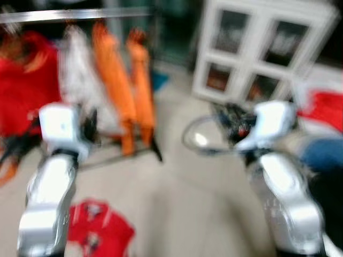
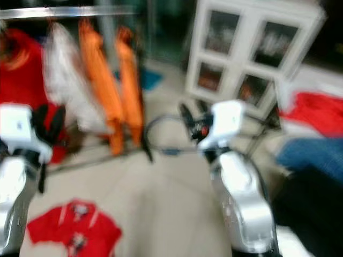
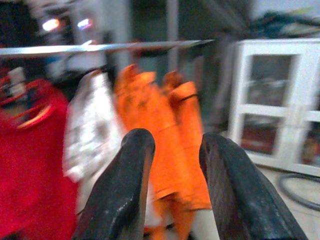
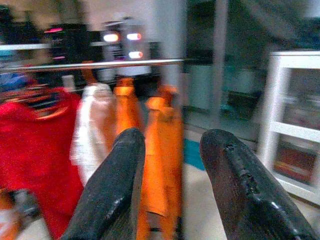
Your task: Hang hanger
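In the left eye view, your rail (image 1: 75,14) runs crosswise up ahead to the left, nearer the left gripper (image 1: 88,126); a red shirt (image 1: 99,227) lies on the floor (image 1: 187,203). The left wrist view has that gripper's fingers (image 3: 125,190) parted, empty, aimed at the orange garments (image 3: 160,130). In the right wrist view, the right gripper (image 4: 170,185) is likewise spread; a hanger can't be made out.

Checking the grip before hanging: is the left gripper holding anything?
No, the left gripper has its fingers apart with nothing between them, facing the orange garments.
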`<state>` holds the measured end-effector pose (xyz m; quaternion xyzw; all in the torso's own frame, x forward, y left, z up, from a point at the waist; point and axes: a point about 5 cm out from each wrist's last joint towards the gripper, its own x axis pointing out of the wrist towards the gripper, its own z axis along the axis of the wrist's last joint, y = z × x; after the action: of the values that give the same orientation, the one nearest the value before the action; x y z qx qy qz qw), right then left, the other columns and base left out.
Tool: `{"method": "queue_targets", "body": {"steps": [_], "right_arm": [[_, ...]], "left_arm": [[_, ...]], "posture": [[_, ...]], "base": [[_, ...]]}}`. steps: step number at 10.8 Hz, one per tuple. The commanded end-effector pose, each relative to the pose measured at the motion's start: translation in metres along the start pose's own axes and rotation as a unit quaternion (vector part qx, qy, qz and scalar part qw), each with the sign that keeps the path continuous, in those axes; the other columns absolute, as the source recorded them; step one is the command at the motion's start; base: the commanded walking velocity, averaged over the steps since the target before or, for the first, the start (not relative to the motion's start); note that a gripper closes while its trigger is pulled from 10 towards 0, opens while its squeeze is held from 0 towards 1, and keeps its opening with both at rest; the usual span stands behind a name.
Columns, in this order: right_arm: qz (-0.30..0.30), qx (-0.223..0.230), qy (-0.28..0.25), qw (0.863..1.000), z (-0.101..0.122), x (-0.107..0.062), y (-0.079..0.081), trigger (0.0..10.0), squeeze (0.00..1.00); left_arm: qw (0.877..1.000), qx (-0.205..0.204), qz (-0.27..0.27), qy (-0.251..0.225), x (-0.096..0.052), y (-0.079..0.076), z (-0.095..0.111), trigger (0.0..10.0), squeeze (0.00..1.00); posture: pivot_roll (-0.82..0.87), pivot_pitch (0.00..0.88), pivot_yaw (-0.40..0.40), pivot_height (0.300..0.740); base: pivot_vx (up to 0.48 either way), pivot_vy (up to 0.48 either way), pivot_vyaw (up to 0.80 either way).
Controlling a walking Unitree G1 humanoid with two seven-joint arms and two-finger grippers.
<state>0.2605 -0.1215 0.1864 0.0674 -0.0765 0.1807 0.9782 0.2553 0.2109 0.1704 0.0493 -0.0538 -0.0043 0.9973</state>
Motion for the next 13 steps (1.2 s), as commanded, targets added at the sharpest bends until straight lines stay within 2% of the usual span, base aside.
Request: {"method": "queue_targets", "body": {"steps": [1,2,4,5,8,9,13], "right_arm": [[-0.005,-0.004,-0.005,1.000,0.005,-0.003,-0.003,10.0,0.00],[-0.007,0.004,-0.003,1.000,0.002,-0.002,-0.001,10.0,0.00],[-0.039,-0.001,0.005,0.999,-0.004,-0.002,-0.009,10.0,0.00],[-0.075,0.029,0.008,0.997,-0.007,-0.003,-0.018,10.0,0.00],[-0.088,0.014,0.025,0.996,-0.014,-0.013,-0.024,10.0,0.00],[-0.096,0.022,0.034,0.995,-0.018,-0.015,-0.025,10.0,0.00],[-0.102,0.028,0.037,0.994,-0.019,-0.020,-0.032,10.0,0.00]], "left_arm": [[1.000,-0.016,-0.015,-0.007,-0.002,-0.006,0.006,10.0,0.00],[0.999,-0.028,-0.019,-0.005,-0.001,-0.006,0.009,10.0,1.00],[1.000,0.006,-0.028,-0.011,0.009,-0.004,0.018,10.0,1.00],[0.999,0.006,-0.039,-0.011,0.013,-0.006,0.020,10.0,0.00],[0.998,0.012,-0.055,-0.006,0.018,-0.013,0.019,10.0,0.00],[0.998,0.012,-0.057,-0.005,0.018,-0.014,0.019,10.0,0.00],[0.998,0.012,-0.058,-0.001,0.018,-0.015,0.016,10.0,0.00]], "posture": [[-0.10,0.000,-0.017,0.740],[-0.10,0.000,-0.016,0.740],[-0.09,0.000,-0.008,0.740],[-0.10,0.000,-0.002,0.740],[-0.11,0.000,0.016,0.740],[-0.12,0.000,0.019,0.740],[-0.12,0.000,0.024,0.740]], "base": [[0.435,0.000,0.80],[0.454,0.000,0.80],[0.442,0.000,0.29],[0.435,0.000,0.00],[0.480,0.000,0.00],[0.480,0.000,0.00],[0.480,0.000,-0.80]]}}
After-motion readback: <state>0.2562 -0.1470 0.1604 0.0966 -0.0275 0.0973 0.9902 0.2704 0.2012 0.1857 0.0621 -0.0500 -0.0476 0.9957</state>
